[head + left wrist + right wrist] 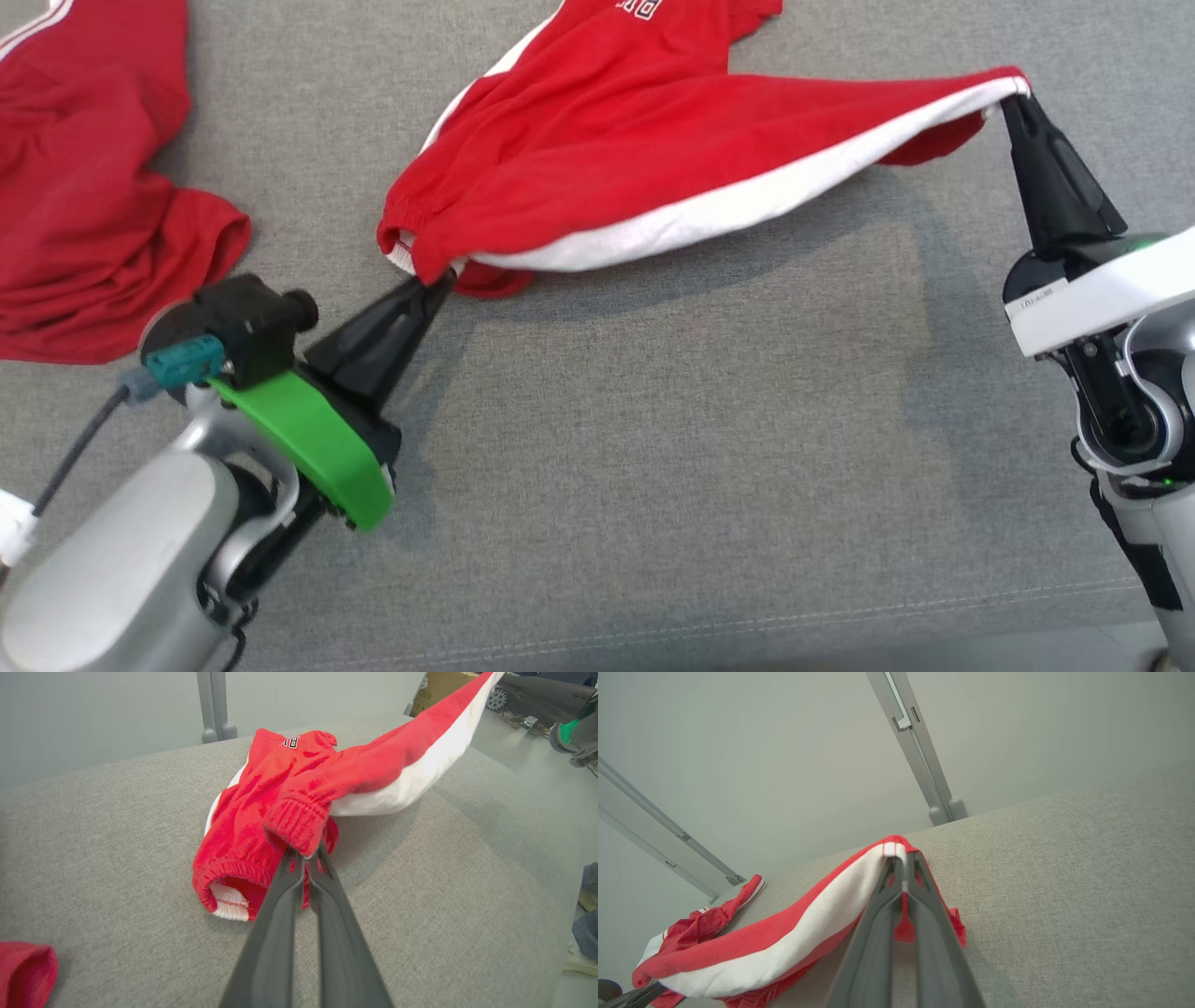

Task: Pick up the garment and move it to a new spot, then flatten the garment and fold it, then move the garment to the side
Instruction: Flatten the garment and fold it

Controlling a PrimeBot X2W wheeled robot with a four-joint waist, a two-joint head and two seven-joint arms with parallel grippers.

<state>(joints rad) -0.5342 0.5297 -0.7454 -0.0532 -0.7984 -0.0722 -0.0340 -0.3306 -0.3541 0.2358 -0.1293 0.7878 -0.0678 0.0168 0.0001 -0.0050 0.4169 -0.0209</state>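
A: Where is the garment (635, 159)?

B: Strung between both arms. The left gripper (437, 280) is pinched tight on the ribbed band and the right gripper (1014, 97) is pinched tight on the striped hem. The far half lies bunched on the cushion (700, 448).

A: What could go wrong?

B: Both bites look thin, right at the edge. Pull apart too hard and a corner may slip out — the cloth would drop in a heap. The bunched part could drag and twist instead of spreading. The other red cloth (84, 187) lies near the left arm — a wide sweep may snag it.

Silver forearm (112, 541), green bracket (317, 439), dark fingers (373, 345)
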